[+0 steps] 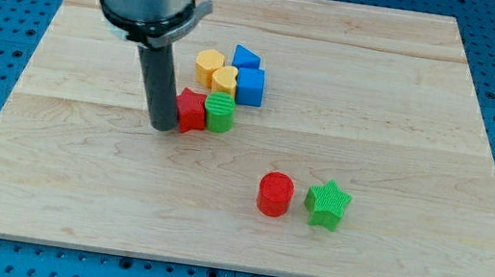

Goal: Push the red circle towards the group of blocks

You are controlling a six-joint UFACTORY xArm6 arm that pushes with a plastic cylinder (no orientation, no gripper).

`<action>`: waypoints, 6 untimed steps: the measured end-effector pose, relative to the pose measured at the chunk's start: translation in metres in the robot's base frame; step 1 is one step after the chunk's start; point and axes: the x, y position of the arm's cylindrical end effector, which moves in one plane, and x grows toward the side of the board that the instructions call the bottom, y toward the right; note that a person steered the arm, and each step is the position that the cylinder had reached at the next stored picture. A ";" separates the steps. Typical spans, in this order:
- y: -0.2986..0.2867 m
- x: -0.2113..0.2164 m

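1. Camera view: my tip (164, 127) sits on the wooden board (408, 103), touching the view's-left side of the red star-ish block (190, 111). It's a bare rod, so you get no jaws to read as apart or together.
2. Your red circle (275, 194) lies well apart from my tip, toward the view's bottom right, just beside the green star (327, 204).
3. The group: green cylinder (220, 112) against the red block; above them yellow hexagon (208, 64), yellow heart (226, 80), blue cube (250, 86), blue triangle (246, 58).
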 end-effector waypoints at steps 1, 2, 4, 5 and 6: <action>0.013 -0.001; 0.005 0.057; 0.100 0.137; 0.150 0.123; 0.163 0.097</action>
